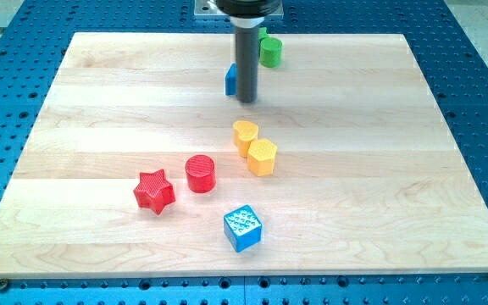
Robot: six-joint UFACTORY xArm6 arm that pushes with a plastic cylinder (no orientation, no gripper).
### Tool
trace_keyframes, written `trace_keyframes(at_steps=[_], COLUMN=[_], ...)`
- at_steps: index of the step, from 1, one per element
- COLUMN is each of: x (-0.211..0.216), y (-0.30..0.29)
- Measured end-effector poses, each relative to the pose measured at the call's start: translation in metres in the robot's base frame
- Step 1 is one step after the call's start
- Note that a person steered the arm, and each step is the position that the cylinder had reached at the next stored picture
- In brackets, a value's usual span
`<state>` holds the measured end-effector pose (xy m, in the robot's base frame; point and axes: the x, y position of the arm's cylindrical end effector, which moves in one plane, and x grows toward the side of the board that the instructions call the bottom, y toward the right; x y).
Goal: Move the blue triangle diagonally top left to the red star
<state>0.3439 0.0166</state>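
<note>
Your rod carries no fingers, so there is no grip to report. My tip (246,100) sits just right of the blue triangle (230,80), near the worktop's (100,102) top edge. The red star (153,191) lies well apart toward the view's bottom left, so nearly the whole push looks left to do.

Rod (246,51) hides most of blue block (230,80), green partly.

High, oblique view over board (100,102)

A green block (270,51) sits some way beyond my tip (246,101), toward the view's top right. Below it lie two touching yellow blocks (255,147), then a red cylinder (200,173) and a blue cube (243,228).
</note>
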Motion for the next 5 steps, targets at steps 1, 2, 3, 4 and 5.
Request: trace_keyframes(at_steps=[1, 2, 3, 4, 5], x=[-0.011, -0.015, -0.023, -0.019, -0.047], y=[-0.031, -0.113, -0.085, -0.018, -0.005])
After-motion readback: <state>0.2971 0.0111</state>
